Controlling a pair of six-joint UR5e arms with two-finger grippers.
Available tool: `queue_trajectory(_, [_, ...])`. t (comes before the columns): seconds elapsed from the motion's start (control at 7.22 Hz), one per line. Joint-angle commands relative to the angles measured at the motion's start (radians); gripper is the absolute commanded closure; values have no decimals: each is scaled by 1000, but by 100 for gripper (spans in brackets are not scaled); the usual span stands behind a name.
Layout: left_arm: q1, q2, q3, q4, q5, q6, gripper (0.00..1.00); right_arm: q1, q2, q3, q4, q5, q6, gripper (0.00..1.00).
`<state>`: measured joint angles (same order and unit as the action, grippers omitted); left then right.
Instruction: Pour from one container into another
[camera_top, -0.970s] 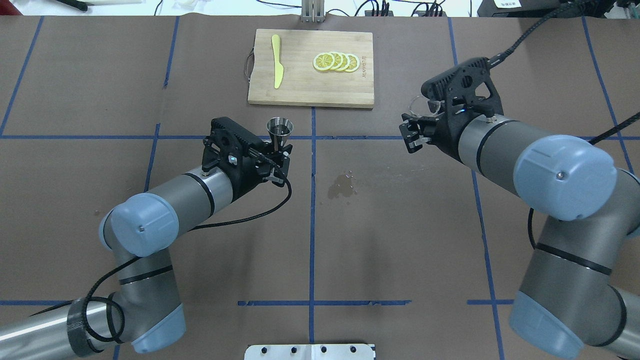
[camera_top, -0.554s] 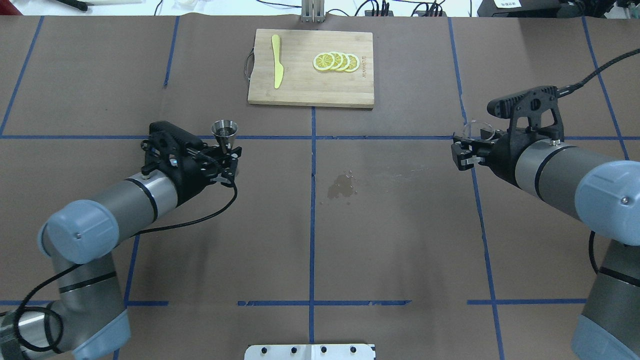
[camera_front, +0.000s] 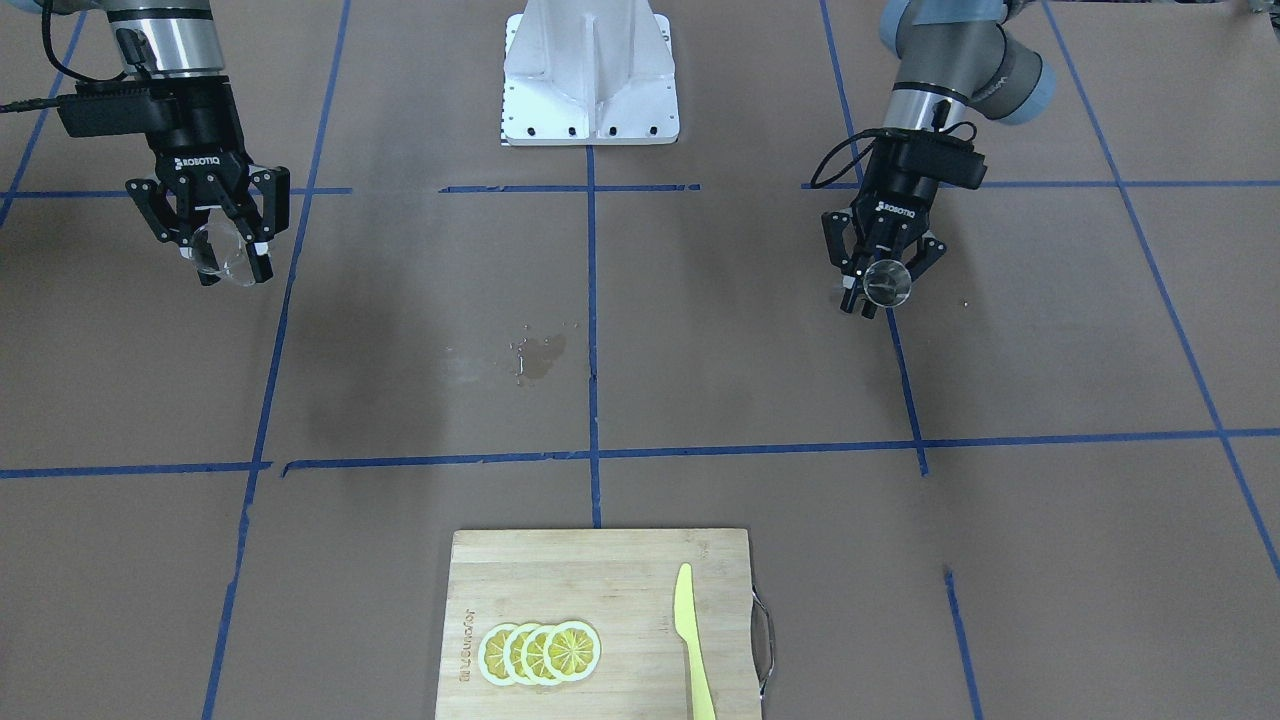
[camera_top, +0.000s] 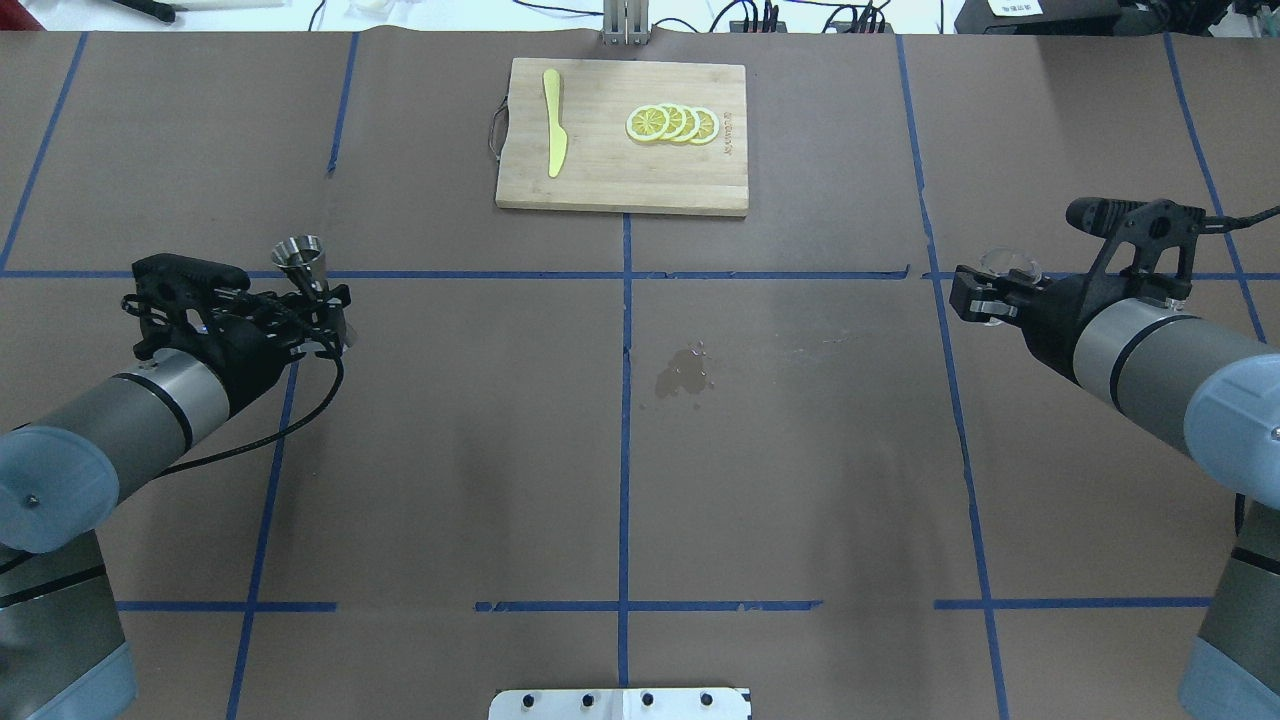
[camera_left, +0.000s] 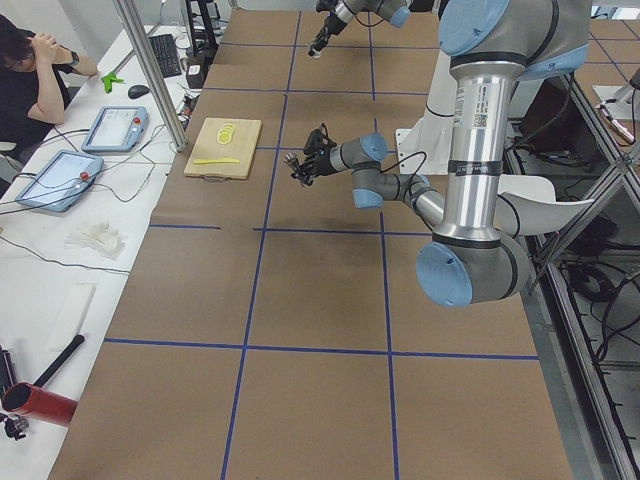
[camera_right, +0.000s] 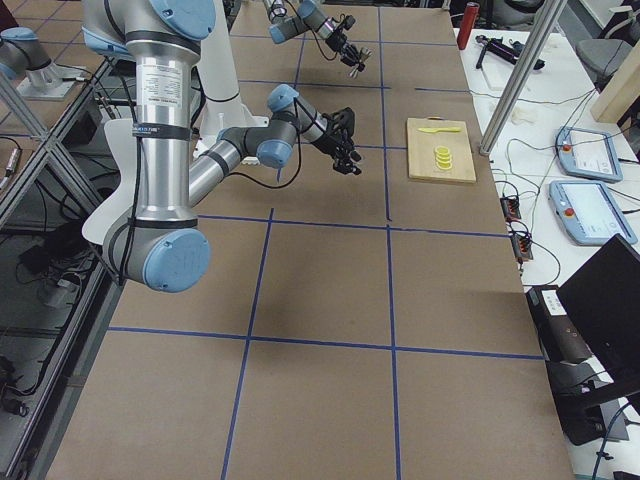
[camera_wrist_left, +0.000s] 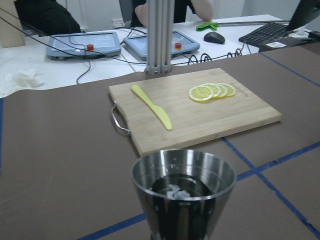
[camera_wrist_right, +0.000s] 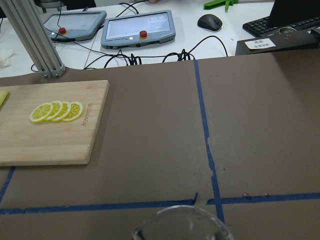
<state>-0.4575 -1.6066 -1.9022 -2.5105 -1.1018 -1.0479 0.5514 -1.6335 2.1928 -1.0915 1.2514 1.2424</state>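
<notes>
Brown-papered counter, wet patch at centre. Left tool clamped on upright jigger, liquid inside, far left. Right tool clamped round upright glass cup, far right. Well apart along one tape line; equally distant from centre.

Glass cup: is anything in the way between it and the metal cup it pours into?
No. The glass cup, in the right pincer, and the jigger, in the left pincer, have only open air between them, with a flat wet patch below.
</notes>
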Motion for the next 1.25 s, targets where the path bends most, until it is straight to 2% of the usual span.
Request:
queue_trajectory(0.0, [2,63,-3,-2,137,-121,100,-2,-67,-133,249,-87,8,100])
queue_trajectory(0.14, [3,89,0,-5,214,-130,100,-4,-100,-154,310,-98,3,100])
queue_trajectory(0.28, [5,100,5,-5,282,-156,100,-25,-103,-171,312,-156,3,100])
queue_trajectory(0.42, [26,141,17,-4,349,-260,100,-74,-103,-191,315,-237,5,100])
queue_trajectory(0.55, [75,180,25,-4,447,-297,100,-94,-103,-194,315,-269,6,100])
queue_trajectory(0.69, [127,178,75,-4,549,-381,100,-138,-103,-218,321,-350,11,100])
queue_trajectory(0.97, [219,182,89,10,676,-391,100,-177,-106,-286,434,-392,31,100])
queue_trajectory(1.11, [244,180,135,12,697,-391,100,-185,-112,-291,441,-394,31,100])
